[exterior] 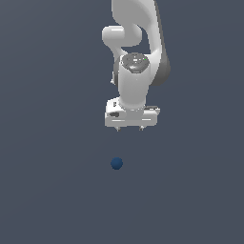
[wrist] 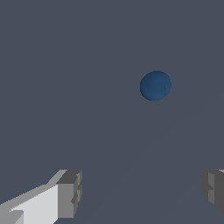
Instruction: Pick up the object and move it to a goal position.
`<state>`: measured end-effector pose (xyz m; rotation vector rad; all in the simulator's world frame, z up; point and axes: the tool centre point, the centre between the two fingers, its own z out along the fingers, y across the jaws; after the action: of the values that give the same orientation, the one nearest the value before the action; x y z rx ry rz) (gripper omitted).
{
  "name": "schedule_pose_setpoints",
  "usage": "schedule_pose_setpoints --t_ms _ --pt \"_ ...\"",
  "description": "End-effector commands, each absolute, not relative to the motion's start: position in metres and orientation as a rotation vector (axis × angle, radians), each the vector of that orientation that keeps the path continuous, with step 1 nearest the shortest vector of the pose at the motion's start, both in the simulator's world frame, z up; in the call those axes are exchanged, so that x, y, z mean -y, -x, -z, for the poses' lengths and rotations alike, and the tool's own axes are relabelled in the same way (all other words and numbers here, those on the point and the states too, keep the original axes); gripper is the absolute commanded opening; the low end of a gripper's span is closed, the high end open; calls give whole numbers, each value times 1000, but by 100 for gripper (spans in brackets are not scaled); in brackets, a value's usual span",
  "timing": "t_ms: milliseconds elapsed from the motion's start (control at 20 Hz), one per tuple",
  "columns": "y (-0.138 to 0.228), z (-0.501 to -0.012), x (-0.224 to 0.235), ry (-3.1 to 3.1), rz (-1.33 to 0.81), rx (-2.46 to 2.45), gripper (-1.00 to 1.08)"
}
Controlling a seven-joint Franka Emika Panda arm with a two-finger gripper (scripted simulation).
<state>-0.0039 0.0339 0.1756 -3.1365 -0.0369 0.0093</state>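
The object, a small dark blue ball [exterior: 116,163], rests on the flat grey floor [exterior: 52,181] below and slightly to the exterior view's left of my gripper [exterior: 129,128]. The white gripper points straight down, well apart from the ball. In the wrist view the ball [wrist: 155,85] lies ahead of the gripper [wrist: 142,192], outside the gap between the fingers. The two grey fingertips [wrist: 70,192] stand wide apart with nothing between them, so the gripper is open.
A plain dark grey floor [wrist: 65,87] fills both views. The white arm [exterior: 138,43] rises out of the exterior view's top edge above the gripper.
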Motion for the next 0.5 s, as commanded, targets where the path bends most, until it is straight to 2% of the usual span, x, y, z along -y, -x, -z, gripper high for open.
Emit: schedule_pose_setpoints --t_ms 0,450 --pt "3 -175 -33 3137 -10 42 100" --pt "-10 -166 -28 3136 -9 174 100"
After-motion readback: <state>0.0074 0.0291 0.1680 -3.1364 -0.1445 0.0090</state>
